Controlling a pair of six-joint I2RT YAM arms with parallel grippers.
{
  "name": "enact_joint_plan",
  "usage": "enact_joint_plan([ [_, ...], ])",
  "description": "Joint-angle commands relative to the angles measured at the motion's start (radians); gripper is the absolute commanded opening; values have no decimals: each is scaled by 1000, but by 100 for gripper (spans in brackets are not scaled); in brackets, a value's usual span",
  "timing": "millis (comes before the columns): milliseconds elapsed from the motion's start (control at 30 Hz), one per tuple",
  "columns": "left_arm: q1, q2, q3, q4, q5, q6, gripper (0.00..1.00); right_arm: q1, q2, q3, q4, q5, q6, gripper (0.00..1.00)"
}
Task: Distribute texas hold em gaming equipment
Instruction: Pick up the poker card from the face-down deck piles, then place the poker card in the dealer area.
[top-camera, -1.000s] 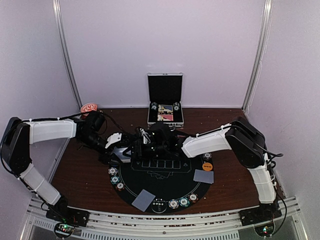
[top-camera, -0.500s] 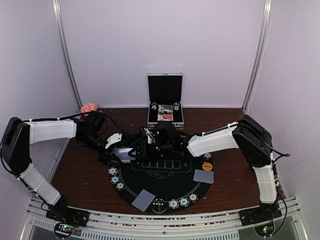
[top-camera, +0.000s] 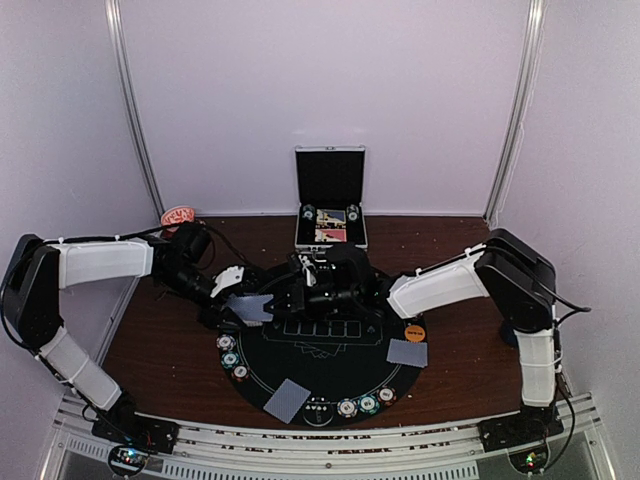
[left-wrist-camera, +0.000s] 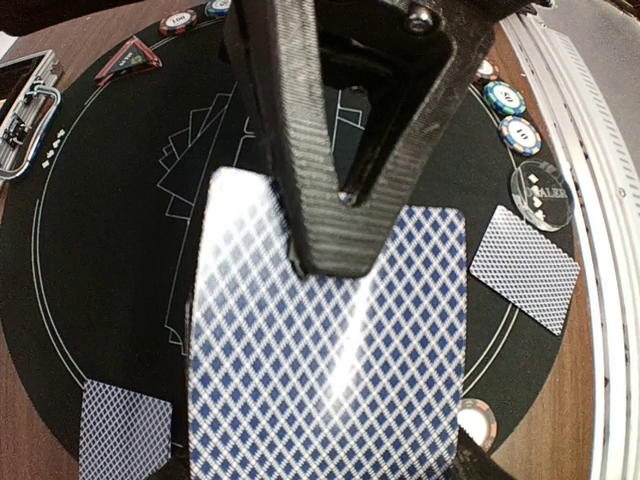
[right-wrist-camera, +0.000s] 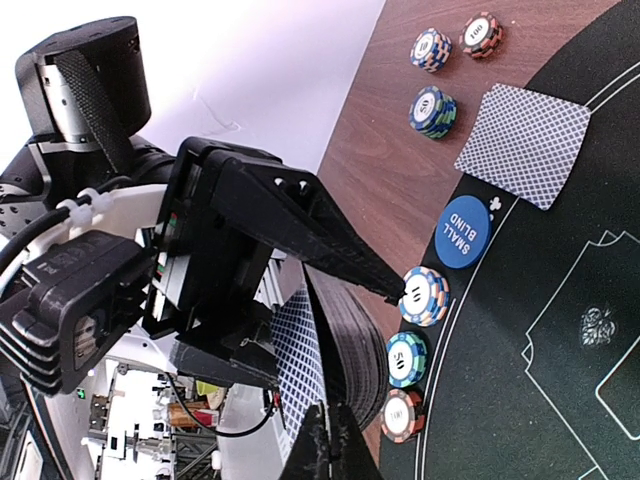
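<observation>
The top card (left-wrist-camera: 400, 340) is thin, slick and bendy; draw it flat off the deck (right-wrist-camera: 352, 335) by its edge, or a second card may follow. The deck hangs over the far left rim of the black mat (top-camera: 330, 385), clamped by its sides in your part-closed left gripper (left-wrist-camera: 325, 470); your right gripper (right-wrist-camera: 322, 435) is squeezed fully together, apparently on that top card's edge.

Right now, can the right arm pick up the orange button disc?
Probably not yet: its hand is shut on a playing card. The orange button disc lies uncovered beside its forearm, though.
</observation>
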Motion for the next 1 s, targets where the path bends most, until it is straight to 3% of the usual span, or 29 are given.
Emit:
enact_joint_plan([
  [0,6,-14,6,22,14,10,59,-7,-68,-43,91,-52,53,0],
  [233,6,-19,5,22,16,9,59,-45,-171,-110,-12,-46,-39,0],
  [533,6,-15,6,22,13,9,59,-102,-280,-106,-451,-91,-346,0],
  [667,6,-13,7,22,13,7,59,-105,-278,-80,-644,-131,-519,0],
  [967,6,-13,8,22,13,7,59,-67,-189,-2,-818,-188,-692,0],
])
